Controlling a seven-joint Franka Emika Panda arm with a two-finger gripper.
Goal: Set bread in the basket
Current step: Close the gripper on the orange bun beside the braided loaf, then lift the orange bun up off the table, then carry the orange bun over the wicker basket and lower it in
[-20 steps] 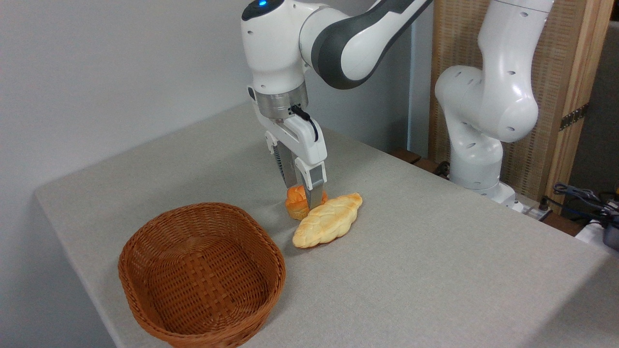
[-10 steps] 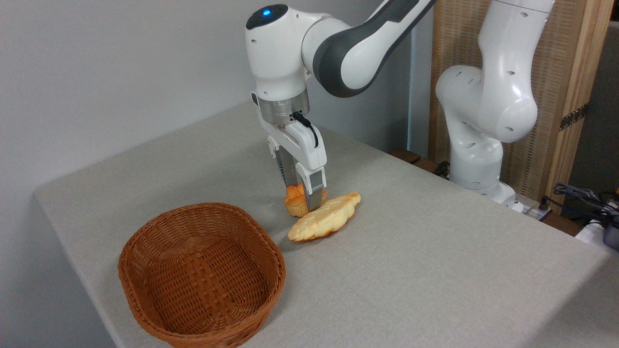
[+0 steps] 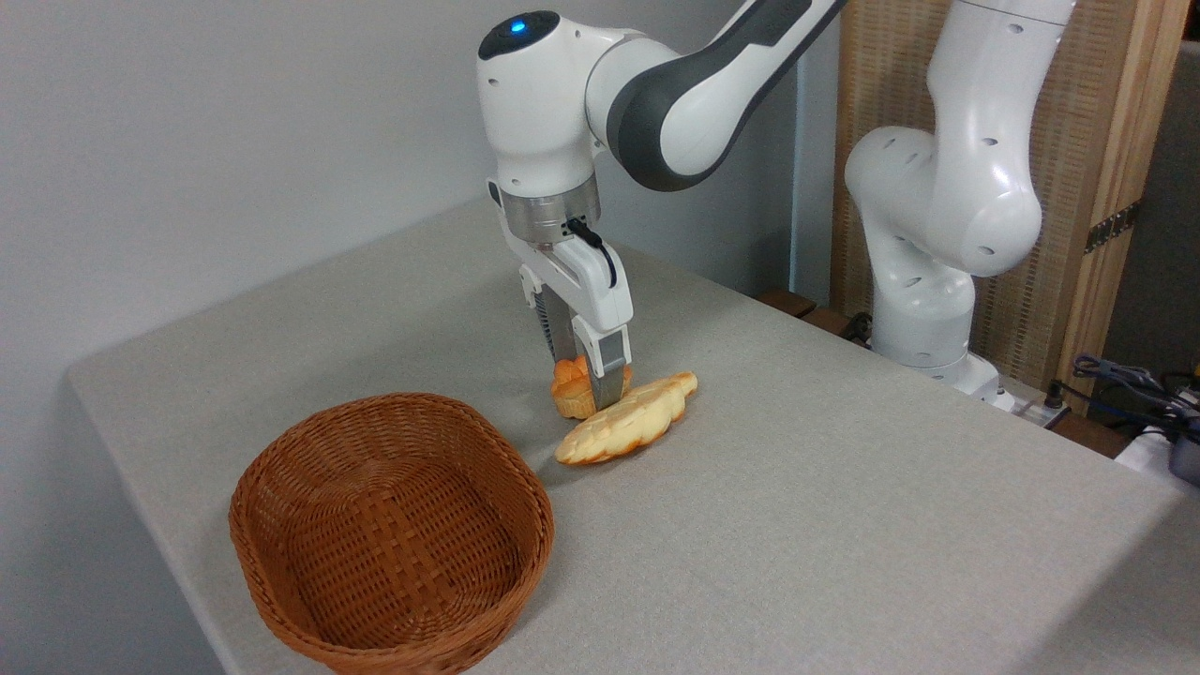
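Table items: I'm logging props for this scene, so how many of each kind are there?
Bread pieces: 2 (small orange bun between the open gripper fingers, pale braided loaf)
Wicker baskets: 1
Total: 3

Small orange-brown bread (image 3: 572,389) sits upright between open fingers (image 3: 609,375), behind the empty wicker basket (image 3: 389,534).

Arm (image 3: 937,187): glossy white shells, dark grey joint bands, blue status light (image 3: 513,24), silver wrist ring, black cable (image 3: 592,246).

Grey table (image 3: 844,525) with wicker basket (image 3: 389,534) and, apart, braided loaf (image 3: 623,427) on top.
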